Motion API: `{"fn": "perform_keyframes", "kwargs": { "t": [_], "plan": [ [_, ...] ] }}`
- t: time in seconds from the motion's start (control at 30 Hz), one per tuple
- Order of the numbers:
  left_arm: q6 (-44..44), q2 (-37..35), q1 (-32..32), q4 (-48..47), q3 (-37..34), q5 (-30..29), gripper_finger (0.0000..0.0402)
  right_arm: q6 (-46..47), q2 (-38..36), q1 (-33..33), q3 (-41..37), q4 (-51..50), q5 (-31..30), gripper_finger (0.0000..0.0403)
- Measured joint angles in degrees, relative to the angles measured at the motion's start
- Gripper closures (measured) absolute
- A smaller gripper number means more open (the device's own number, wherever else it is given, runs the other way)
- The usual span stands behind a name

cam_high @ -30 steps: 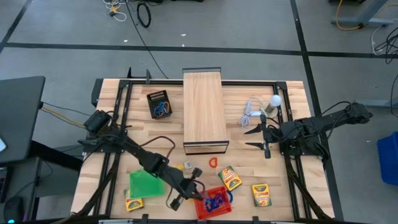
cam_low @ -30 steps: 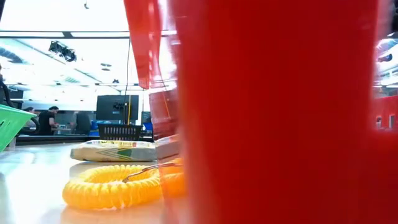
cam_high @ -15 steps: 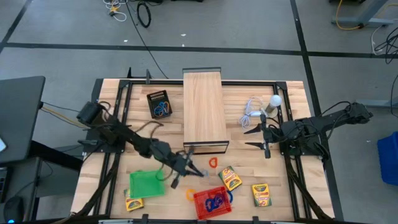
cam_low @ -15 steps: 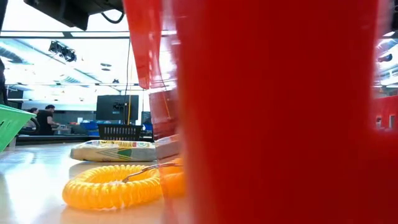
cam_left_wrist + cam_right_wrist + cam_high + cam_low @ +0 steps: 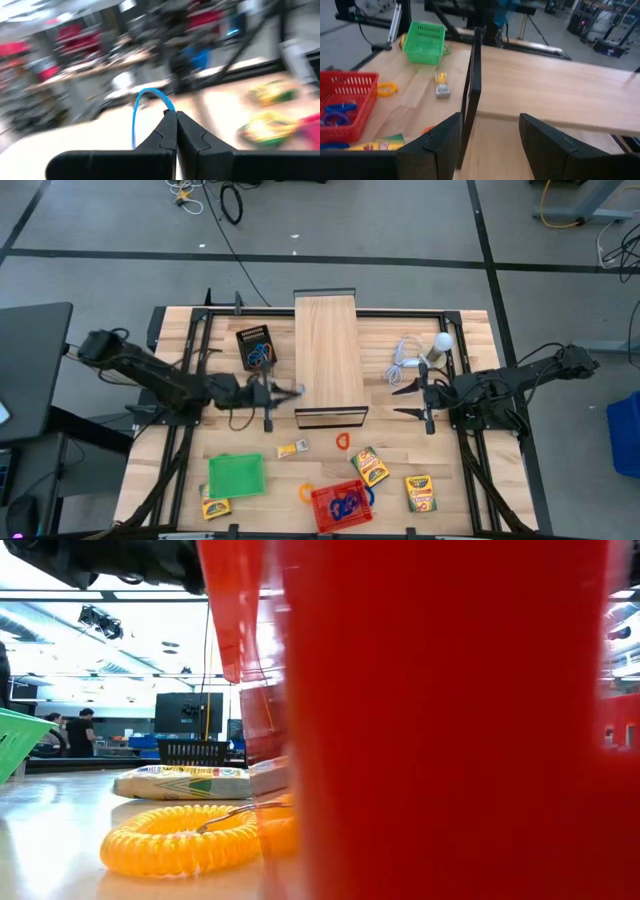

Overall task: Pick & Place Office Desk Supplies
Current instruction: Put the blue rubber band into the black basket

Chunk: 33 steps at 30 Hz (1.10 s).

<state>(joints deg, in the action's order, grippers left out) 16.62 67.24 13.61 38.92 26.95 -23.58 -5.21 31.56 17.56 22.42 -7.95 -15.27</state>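
Observation:
My left gripper [image 5: 296, 391] hangs level over the table's middle left, beside the long wooden box [image 5: 328, 360], shut on a thin blue loop [image 5: 141, 98]. My right gripper [image 5: 407, 402] waits open at the right, with nothing between its fingers [image 5: 490, 135]. A red basket [image 5: 343, 505] with blue loops stands at the near edge, and an orange loop [image 5: 306, 493] lies beside it. A red loop [image 5: 343, 441], a small yellow piece [image 5: 292, 448] and three crayon boxes [image 5: 370, 467] [image 5: 421, 492] [image 5: 215, 507] lie flat on the table. A black basket [image 5: 257, 347] holds blue loops. My left gripper pinches the blue loop between its two shut fingertips at one spot on the band [image 5: 168, 108]. The fingers are level and point toward the table's right. The loop arcs out beyond the tips, lifted clear of the table.
A green basket [image 5: 236, 476] stands near the front left. A white bulb with a coiled cable [image 5: 441, 342] lies at the far right. In the low view the red basket's wall [image 5: 450, 720] fills most of the picture, with a yellow coiled loop [image 5: 180, 838] beside it.
My left gripper has risen from the red basket at the near edge and swung toward the far left, ending beside the wooden box. It has tipped from pointing down to level and stayed shut. The orange loop beside the basket has come into view.

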Motion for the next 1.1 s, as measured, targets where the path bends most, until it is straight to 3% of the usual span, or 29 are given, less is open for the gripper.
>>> {"fn": "perform_keyframes", "kwargs": {
  "t": [0.17,0.33,0.73,0.83,1.1],
  "plan": [
    [-5.18,-7.06,-4.98,-12.25,-0.82,-11.22,0.0401,-0.17,-0.01,0.0,-0.38,1.82,-0.02,0.0197],
    [-13.96,-11.11,-11.55,-27.19,-0.84,-15.74,0.0401,0.02,0.01,0.0,-0.4,1.88,-0.01,0.0197],
    [-27.9,-9.55,-26.93,-48.91,-0.82,-14.61,0.0401,-0.18,-0.01,0.0,-0.42,1.95,-1.07,0.0197],
    [-29.87,-8.46,-29.75,-52.42,-0.82,-12.07,0.0401,-0.2,0.01,0.0,-0.42,1.93,-1.07,0.0197],
    [-29.32,-5.99,-33.32,-50.75,-0.82,-7.52,0.0396,-0.67,0.01,0.0,-0.42,1.77,-1.07,0.0197]
  ]
}}
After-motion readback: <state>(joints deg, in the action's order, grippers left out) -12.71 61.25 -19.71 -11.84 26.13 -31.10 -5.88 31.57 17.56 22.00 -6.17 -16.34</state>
